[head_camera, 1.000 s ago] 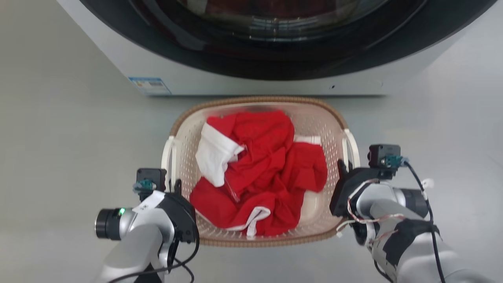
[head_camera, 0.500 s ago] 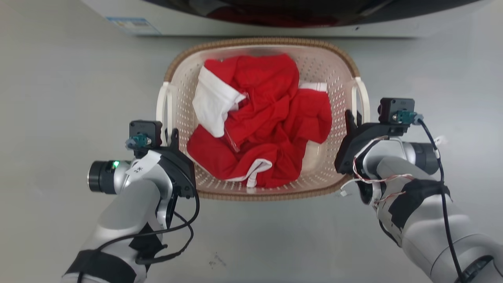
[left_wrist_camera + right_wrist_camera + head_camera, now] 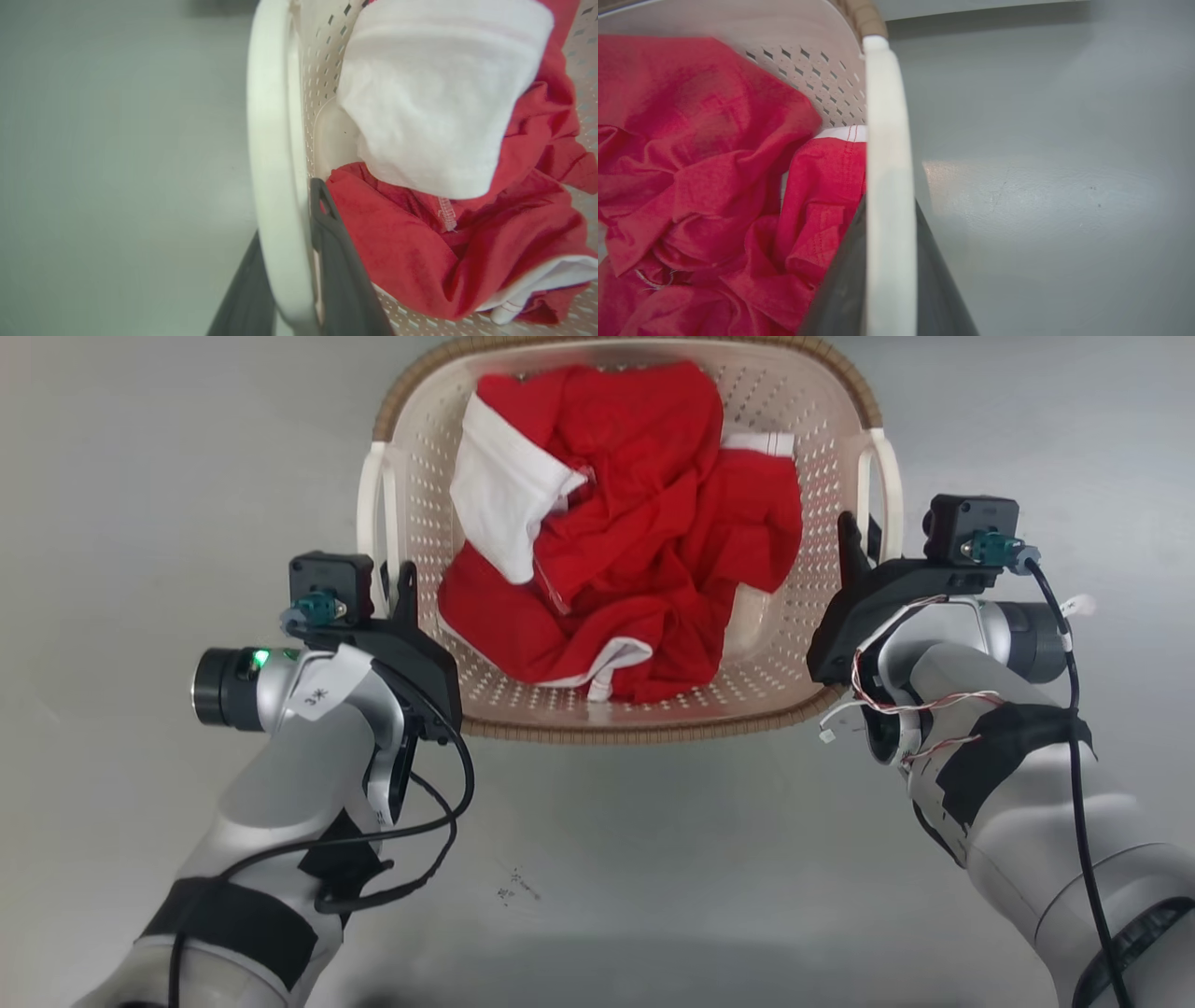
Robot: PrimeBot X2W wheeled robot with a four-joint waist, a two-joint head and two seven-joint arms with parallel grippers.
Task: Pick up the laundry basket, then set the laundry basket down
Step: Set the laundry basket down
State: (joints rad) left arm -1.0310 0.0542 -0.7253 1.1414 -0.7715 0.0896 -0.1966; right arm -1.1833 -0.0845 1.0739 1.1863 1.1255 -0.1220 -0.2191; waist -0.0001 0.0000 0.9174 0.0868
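Observation:
The laundry basket (image 3: pixel 653 732), cream with perforated walls and a brown woven rim, holds crumpled red and white clothes (image 3: pixel 635 523). My left gripper (image 3: pixel 396 577) is shut on the basket's left white handle (image 3: pixel 373 513). In the left wrist view one dark finger (image 3: pixel 338 261) lies on each side of that handle (image 3: pixel 273 140). My right gripper (image 3: pixel 854 534) is shut on the right handle (image 3: pixel 887 476). The right wrist view shows that handle (image 3: pixel 887 140) clamped between the dark fingers (image 3: pixel 840 284). Whether the basket is off the floor I cannot tell.
Grey floor (image 3: pixel 635 859) lies all around the basket, with a small dark scuff (image 3: pixel 512 889) toward me. Black cables hang from both forearms.
The whole head picture has shifted: the washer has slid out past the top edge. The basket and both grippers sit higher and look larger. Both grippers stay on the handles.

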